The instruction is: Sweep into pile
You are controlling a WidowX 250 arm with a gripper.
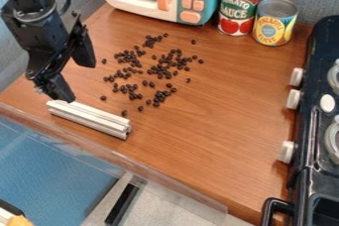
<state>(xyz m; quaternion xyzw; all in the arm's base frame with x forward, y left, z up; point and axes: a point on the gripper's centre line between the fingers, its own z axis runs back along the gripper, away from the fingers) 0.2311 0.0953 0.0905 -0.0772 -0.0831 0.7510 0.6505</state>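
Clear plastic edging (pixel 175 190) runs along the near side of the tabletop (pixel 218 155), and just beyond it lies the white ribbed bar (pixel 89 119), roughly parallel to that edge, with the dark beans (pixel 162 69) scattered loosely past it. The arm (pixel 29 14) hangs over the bar's left end in the view, its jaws wide apart and holding nothing. Picking up the bar looks like the step in hand, with the sweeping yet to do. The jaws would best close square across the narrow width, closer to the middle than the end, so that it does not pivot under load. Its long face should then stay low and level, or beans may slip beneath. Short, slow strokes from the outside inward suit round, rolling pieces; one stray bean (pixel 124 113) sits close to the bar's right end and could be flicked off by a careless lift.
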